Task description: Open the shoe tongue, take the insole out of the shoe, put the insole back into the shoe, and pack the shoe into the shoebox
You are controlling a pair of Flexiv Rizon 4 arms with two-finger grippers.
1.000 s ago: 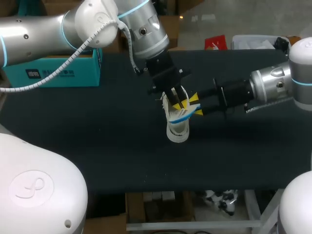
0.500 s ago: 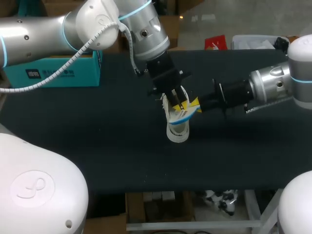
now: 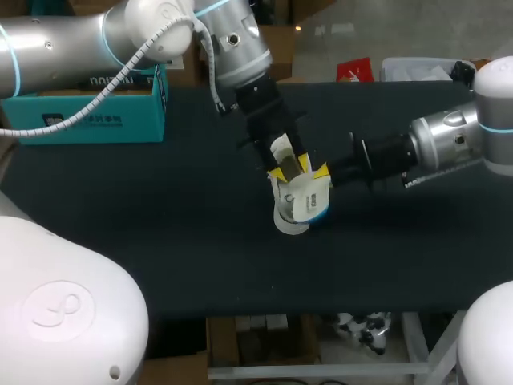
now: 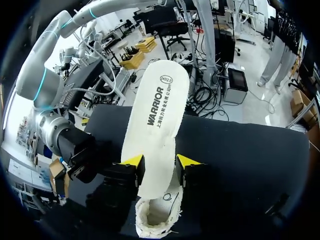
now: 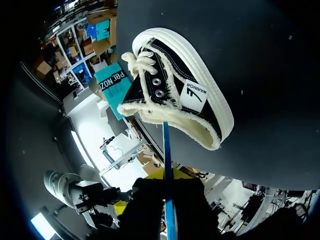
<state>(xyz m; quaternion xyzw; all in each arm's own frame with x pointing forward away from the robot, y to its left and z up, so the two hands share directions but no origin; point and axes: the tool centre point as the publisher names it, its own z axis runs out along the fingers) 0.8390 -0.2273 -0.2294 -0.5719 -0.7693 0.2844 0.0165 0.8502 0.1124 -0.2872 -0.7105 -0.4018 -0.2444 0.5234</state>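
Head view: near the middle of the desk (image 3: 160, 233) the left pincer (image 3: 287, 166) stands over the shoe (image 3: 290, 222), open around the white insole (image 3: 309, 200). The right pincer (image 3: 322, 172) is just beside it, and the teal shoebox (image 3: 88, 116) sits at the far left. Left wrist view: the yellow fingertips (image 4: 133, 161) stand open on either side of the insole (image 4: 157, 110), its lower end reaching the shoe (image 4: 155, 220). Right wrist view: the black shoe (image 5: 175, 85) lies ahead of the right pincer (image 5: 165, 192), and the insole (image 5: 166, 150) runs edge-on down to it; that pincer grips it.

Overhead, the shoe (image 3: 288, 223) is mostly covered by the insole (image 3: 309, 199); only its near rim shows. The shoebox (image 3: 88, 124), far left, sits partly behind the left arm (image 3: 64, 36). Right wrist view: insole edge-on, apparently a thin blue strip.
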